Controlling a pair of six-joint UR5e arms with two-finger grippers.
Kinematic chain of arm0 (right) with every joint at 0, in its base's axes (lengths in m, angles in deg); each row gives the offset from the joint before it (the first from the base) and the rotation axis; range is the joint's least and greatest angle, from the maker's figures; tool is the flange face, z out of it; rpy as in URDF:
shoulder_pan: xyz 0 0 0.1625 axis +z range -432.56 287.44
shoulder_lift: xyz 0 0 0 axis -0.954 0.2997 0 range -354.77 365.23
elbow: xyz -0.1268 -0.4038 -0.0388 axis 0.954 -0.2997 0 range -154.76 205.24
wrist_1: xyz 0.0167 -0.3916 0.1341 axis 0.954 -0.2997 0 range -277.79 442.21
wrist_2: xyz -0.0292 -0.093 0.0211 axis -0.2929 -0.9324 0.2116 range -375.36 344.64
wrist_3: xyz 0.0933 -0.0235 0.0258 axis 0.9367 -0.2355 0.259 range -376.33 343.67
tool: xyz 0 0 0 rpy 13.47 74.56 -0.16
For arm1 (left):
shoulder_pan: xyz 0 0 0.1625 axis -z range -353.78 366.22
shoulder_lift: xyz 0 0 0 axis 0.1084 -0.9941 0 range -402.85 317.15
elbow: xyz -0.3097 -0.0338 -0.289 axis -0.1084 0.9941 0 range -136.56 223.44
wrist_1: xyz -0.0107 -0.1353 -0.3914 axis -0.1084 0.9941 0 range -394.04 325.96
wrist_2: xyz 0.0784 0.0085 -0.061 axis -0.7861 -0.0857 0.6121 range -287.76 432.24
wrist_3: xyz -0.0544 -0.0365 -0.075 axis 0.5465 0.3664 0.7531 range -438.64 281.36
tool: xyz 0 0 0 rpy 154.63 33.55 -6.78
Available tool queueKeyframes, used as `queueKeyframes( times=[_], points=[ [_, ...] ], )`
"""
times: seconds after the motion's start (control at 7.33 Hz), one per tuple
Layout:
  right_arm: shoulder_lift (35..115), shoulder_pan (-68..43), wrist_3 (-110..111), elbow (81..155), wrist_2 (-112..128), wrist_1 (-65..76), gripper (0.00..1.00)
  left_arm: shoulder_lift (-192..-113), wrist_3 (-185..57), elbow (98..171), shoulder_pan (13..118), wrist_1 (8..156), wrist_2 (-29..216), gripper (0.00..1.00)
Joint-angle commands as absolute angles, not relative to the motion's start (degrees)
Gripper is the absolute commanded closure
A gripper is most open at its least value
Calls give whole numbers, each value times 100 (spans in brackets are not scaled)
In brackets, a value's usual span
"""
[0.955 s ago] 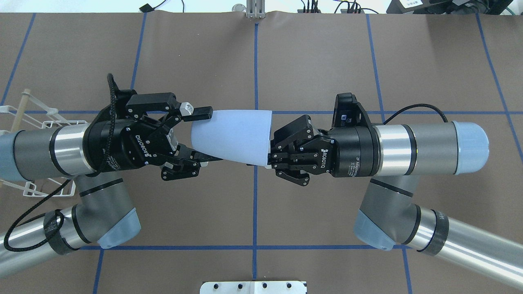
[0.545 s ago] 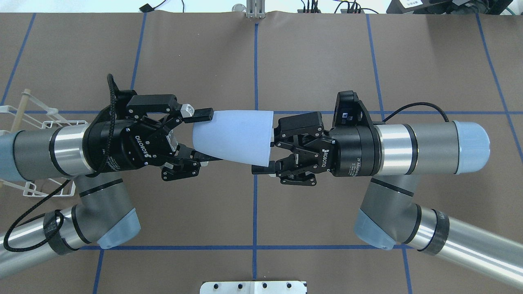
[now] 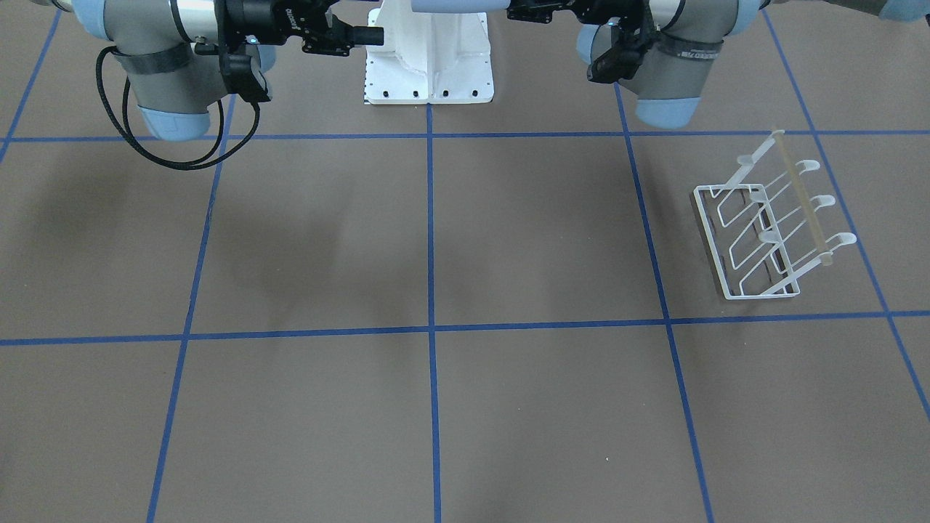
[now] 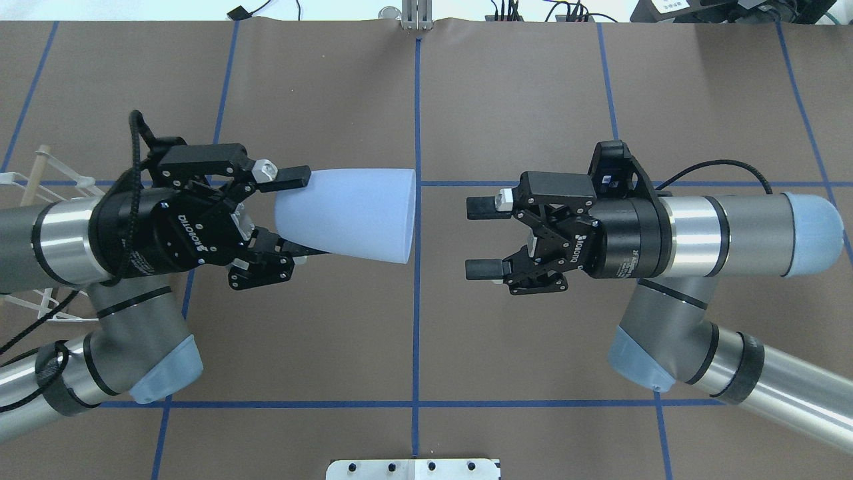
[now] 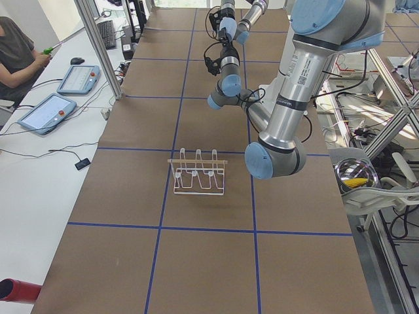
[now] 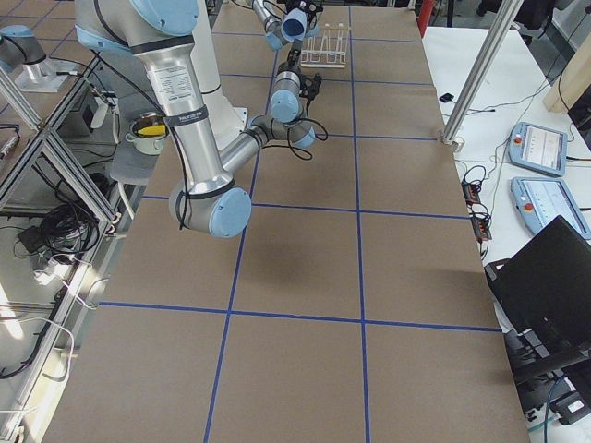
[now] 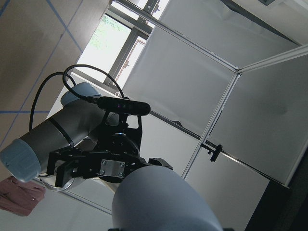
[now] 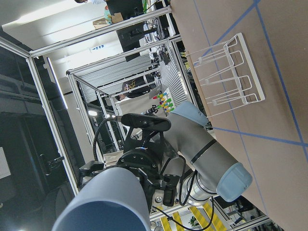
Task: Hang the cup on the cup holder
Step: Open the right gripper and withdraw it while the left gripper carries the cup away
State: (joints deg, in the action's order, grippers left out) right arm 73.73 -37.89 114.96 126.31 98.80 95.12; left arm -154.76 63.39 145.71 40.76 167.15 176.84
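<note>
The pale blue cup (image 4: 353,215) lies on its side in mid-air, rim toward the table's middle. My left gripper (image 4: 301,215) is shut on its narrow base end. My right gripper (image 4: 474,238) is open and empty, facing the rim with a clear gap between them. The cup fills the bottom of the left wrist view (image 7: 163,202) and shows in the right wrist view (image 8: 108,202). The white wire cup holder (image 3: 763,232) with its wooden bar stands on the table at my far left. In the overhead view the cup holder (image 4: 40,190) is mostly hidden under my left arm.
The brown table cover carries blue tape lines (image 4: 416,333). The white robot base plate (image 3: 429,73) sits between the arms. An operator (image 5: 19,52) and tablets (image 5: 49,111) are on the far side of the table.
My right gripper opened, let go of the cup's rim and drew back to the right. My left arm moved left with the cup in its grip.
</note>
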Motion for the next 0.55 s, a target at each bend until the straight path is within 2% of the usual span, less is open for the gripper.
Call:
queueKeyframes(
  times=[0.0, 0.27, 0.41],
  points=[
    [7563, -3190, 11489, 12614, 10221, 9531, 0, -15001, 6304, 14636, 4819, 16680, 17718, 100],
    [7826, -2732, 11297, 12614, 10399, 9522, 0, -14762, 5912, 14497, 5769, 16575, 18389, 100],
    [8036, -2564, 10930, 12605, 10443, 9444, 0, -14727, 5482, 14383, 6155, 15982, 18978, 100]
  ],
)
